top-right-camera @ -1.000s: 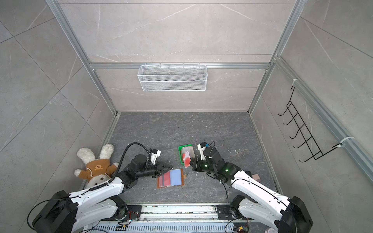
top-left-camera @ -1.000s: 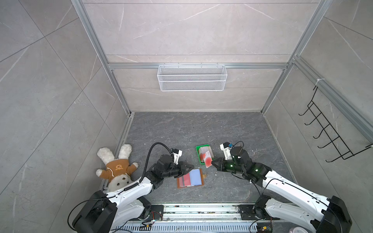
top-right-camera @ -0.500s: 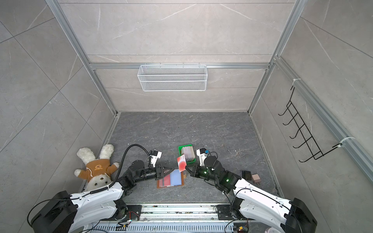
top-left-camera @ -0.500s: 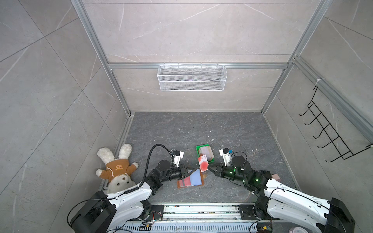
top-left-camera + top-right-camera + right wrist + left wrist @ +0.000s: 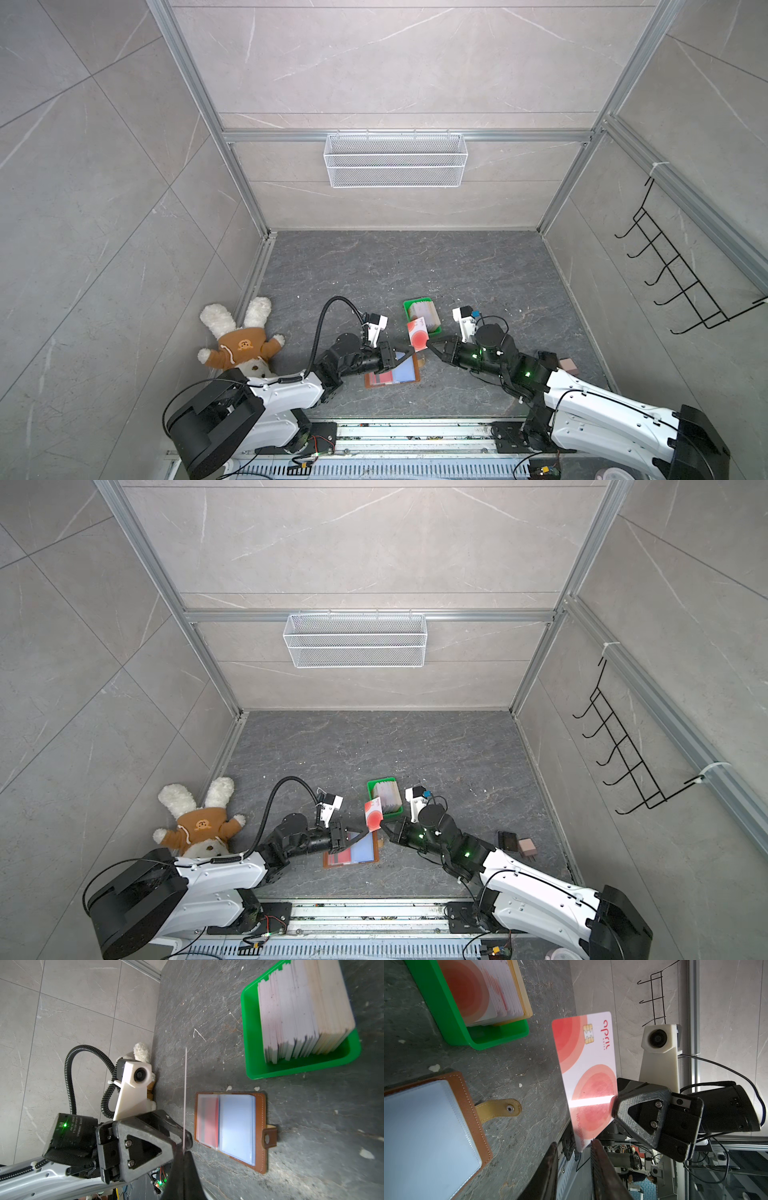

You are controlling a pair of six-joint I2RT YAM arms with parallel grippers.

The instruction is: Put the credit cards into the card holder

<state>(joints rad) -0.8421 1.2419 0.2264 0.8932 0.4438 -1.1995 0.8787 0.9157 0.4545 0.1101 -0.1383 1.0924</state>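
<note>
Your right gripper (image 5: 615,1105) clamps one pinkish-white plastic credit card (image 5: 587,1068) upright beside the open tan leather card holder (image 5: 260,1118); your left gripper (image 5: 574,1145) is parted around its corner. One red card (image 5: 207,1120) is sleeved; the stack (image 5: 301,1018) in the green plastic tray (image 5: 301,1070) is outstanding.

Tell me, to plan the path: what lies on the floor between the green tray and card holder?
Bare floor with white flecks; right wrist view shows it.
</note>
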